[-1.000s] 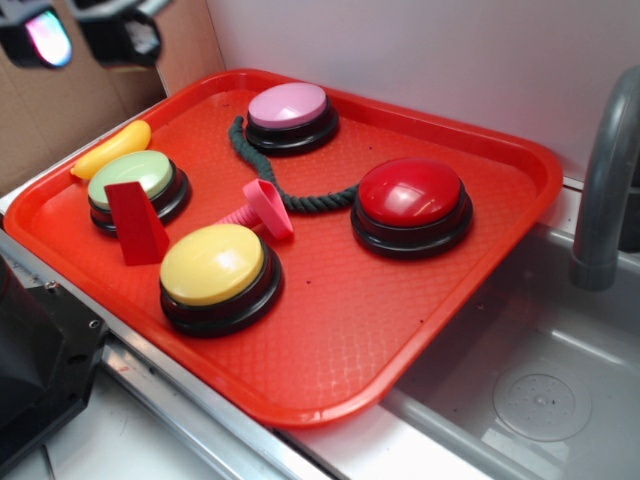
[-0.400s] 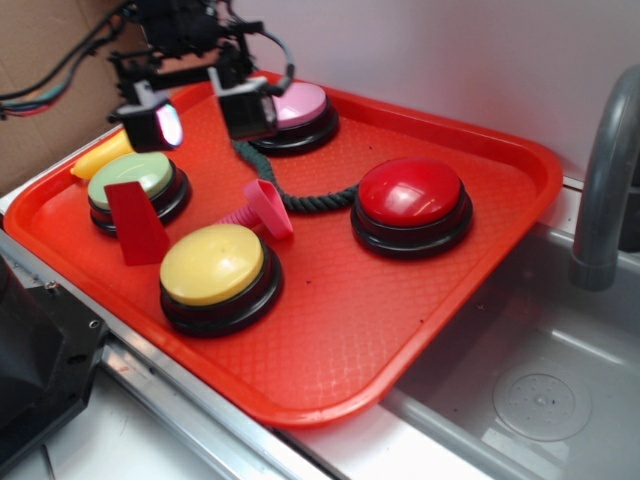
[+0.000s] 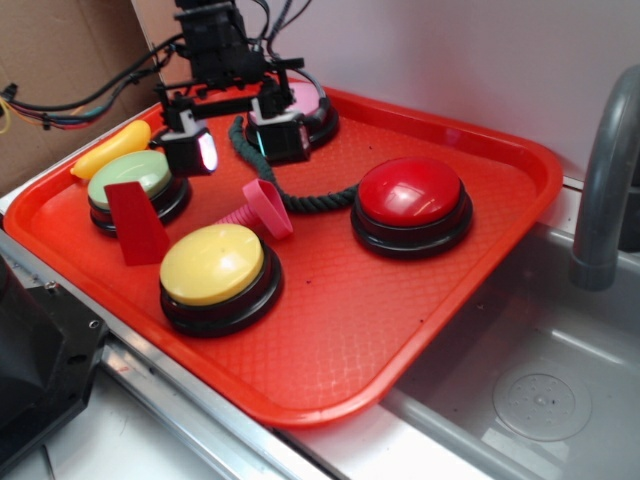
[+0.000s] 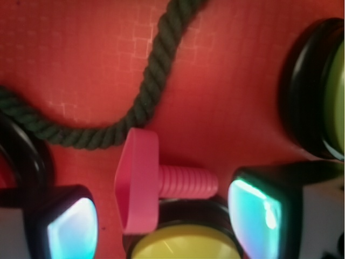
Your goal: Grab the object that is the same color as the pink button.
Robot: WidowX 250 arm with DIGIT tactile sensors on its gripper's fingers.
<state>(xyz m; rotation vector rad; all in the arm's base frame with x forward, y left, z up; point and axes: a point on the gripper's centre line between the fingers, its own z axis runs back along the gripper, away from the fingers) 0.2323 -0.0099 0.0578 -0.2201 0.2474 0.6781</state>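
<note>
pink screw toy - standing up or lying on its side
Lying on its side: the pink screw toy has its ribbed stem running flat along the tray, flared head on edge.

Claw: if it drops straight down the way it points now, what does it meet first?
Probably the pink screw toy, lying between the open claw fingers in the wrist view; depth is unclear, so the yellow button could touch first.

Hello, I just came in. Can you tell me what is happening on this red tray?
A robot arm hangs over the red tray with its tool open and holding nothing. Just in front of it, the small pink screw toy lies on its side, next to the yellow button and the dark rope. The pink button sits at the back, partly hidden by the arm. Nothing is grasped yet.
</note>
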